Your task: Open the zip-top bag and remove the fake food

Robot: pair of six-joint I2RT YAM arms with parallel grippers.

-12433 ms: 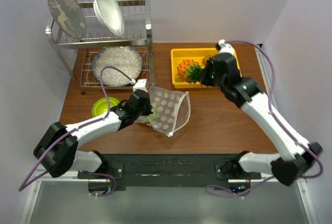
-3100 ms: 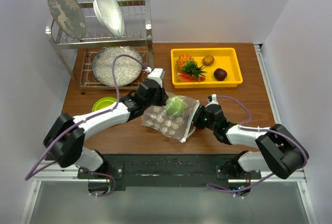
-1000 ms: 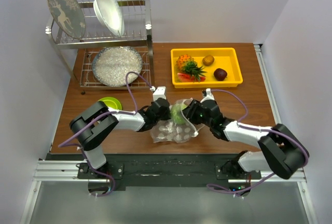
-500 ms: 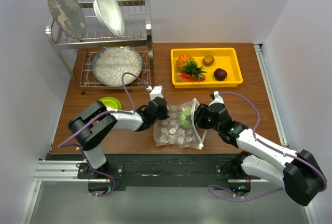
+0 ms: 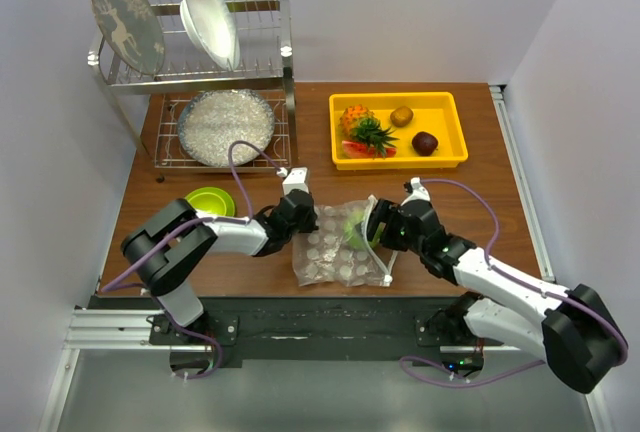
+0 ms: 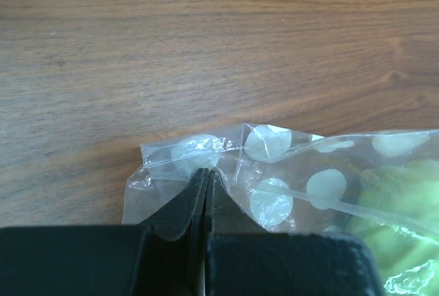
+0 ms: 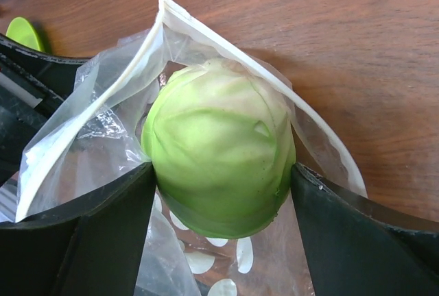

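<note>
The zip-top bag (image 5: 335, 255) lies on the table between both arms, clear with white dots, its mouth facing right. My left gripper (image 5: 300, 214) is shut on the bag's left corner (image 6: 199, 152), jaws pressed together on the plastic. A green round cabbage (image 7: 219, 145) sits in the open mouth of the bag (image 7: 103, 125). My right gripper (image 7: 223, 166) is open, one finger at each side of the cabbage (image 5: 357, 225), about touching it. More fake food lies in the yellow tray: pineapple (image 5: 362, 130), kiwi (image 5: 402, 116), dark ball (image 5: 425, 142), watermelon slice (image 5: 352, 149).
The yellow tray (image 5: 452, 160) stands at the back right. A lime-green bowl (image 5: 210, 199) sits behind my left arm. Behind it is a metal dish rack (image 5: 285, 72) holding plates and a glass dish.
The right jaws have spread wider and now stand either side of the green cabbage in the bag's mouth. The left gripper keeps its hold on the corner, shifted slightly.
</note>
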